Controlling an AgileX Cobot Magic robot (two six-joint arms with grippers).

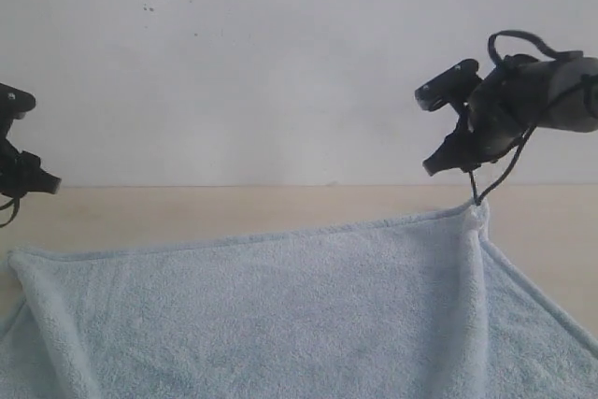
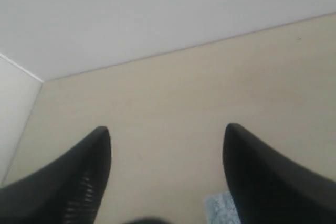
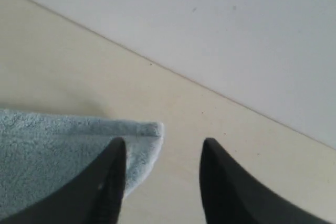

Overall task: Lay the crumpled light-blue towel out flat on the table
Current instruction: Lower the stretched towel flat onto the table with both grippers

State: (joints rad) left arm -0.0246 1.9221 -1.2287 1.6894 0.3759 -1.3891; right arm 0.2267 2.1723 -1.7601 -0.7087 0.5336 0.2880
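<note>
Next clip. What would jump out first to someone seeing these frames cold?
The light-blue towel fills the near part of the beige table. It is mostly spread, with a raised fold running from its far right corner. The right claw hangs open just above that corner, gripping nothing. The left claw, also open, sits at the scene's left edge over mostly bare table.

There is one towel, a single light-blue piece, on one surface. Two tools are in view: one left tool beyond the towel's left edge and one right tool above its far right corner. One wall stands behind the towel.
</note>
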